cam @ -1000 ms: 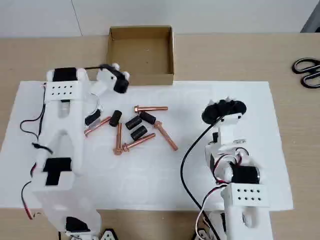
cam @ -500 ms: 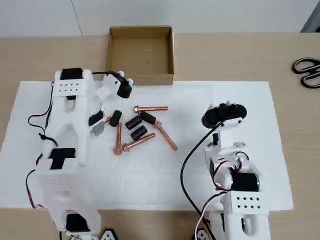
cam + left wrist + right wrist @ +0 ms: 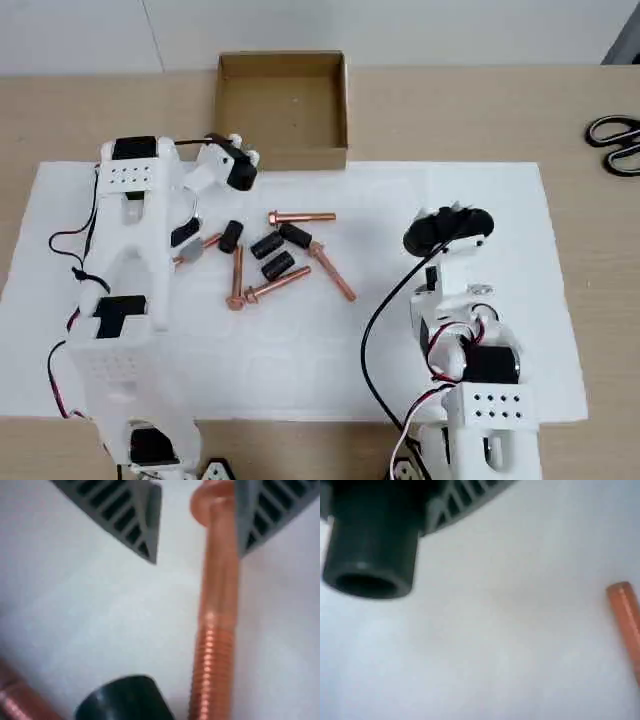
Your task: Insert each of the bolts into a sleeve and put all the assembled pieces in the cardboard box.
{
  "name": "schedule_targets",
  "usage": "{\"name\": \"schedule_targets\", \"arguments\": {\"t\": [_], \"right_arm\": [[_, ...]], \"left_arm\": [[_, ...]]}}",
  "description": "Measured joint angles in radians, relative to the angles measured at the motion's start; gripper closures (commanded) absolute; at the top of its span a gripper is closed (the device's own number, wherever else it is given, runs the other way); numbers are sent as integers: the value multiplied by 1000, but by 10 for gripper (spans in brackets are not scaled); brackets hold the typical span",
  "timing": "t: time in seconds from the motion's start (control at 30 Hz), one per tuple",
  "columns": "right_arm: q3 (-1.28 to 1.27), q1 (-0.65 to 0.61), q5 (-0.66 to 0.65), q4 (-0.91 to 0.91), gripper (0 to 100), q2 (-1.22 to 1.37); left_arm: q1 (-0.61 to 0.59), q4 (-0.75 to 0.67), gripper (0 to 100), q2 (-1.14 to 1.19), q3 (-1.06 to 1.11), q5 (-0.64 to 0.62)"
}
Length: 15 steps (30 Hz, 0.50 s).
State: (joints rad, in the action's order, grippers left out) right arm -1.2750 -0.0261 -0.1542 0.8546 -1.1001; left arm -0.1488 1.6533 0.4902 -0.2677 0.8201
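Bolts (image 3: 275, 285) and black sleeves (image 3: 277, 265) lie scattered on the white sheet (image 3: 480, 190) over the bench (image 3: 450, 110), near the cardboard box (image 3: 300, 157). The left hand (image 3: 197, 552) is spread around one bolt (image 3: 217, 605). The right hand (image 3: 447, 228) is clamped on a sleeve (image 3: 370, 545).

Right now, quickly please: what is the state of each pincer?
Left pincer: open around a bolt.
Right pincer: closed on a sleeve.
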Motion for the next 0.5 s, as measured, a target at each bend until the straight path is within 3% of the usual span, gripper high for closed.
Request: {"name": "schedule_targets", "arguments": {"t": [0.4, 0.5], "right_arm": [[0, 2, 0, 0, 991, 0], [0, 2, 0, 0, 991, 0]], "left_arm": [[-26, -15, 897, 133, -23, 29], [-34, -26, 949, 137, -26, 29]]}}
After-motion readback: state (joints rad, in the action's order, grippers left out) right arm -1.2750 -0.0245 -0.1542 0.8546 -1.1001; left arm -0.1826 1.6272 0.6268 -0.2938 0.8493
